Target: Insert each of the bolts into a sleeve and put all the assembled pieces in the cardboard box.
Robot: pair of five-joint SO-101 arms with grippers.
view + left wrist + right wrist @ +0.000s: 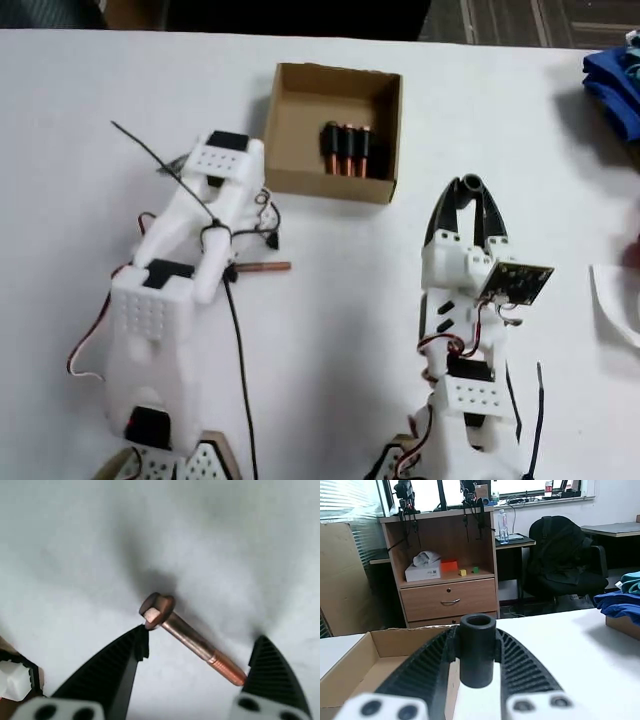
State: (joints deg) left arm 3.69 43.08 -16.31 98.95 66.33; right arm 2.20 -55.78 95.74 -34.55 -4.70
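A copper bolt (pixel 262 267) lies flat on the white table just right of the left arm. In the left wrist view the bolt (pixel 190 637) lies between the black fingers of my open left gripper (pixel 197 655), its head near one fingertip (pixel 140 642). My right gripper (pixel 470 190) stands to the right of the cardboard box (pixel 385 95), shut on a black sleeve (pixel 477 650) held upright with its open end up. Inside the box lie three assembled copper-and-black pieces (pixel 346 150) side by side.
A blue cloth (pixel 612 85) lies at the table's far right corner and a white curved object (pixel 612 305) at the right edge. Cables (pixel 238 340) trail along the left arm. The box's wall (pixel 350 670) rises close beside the right gripper.
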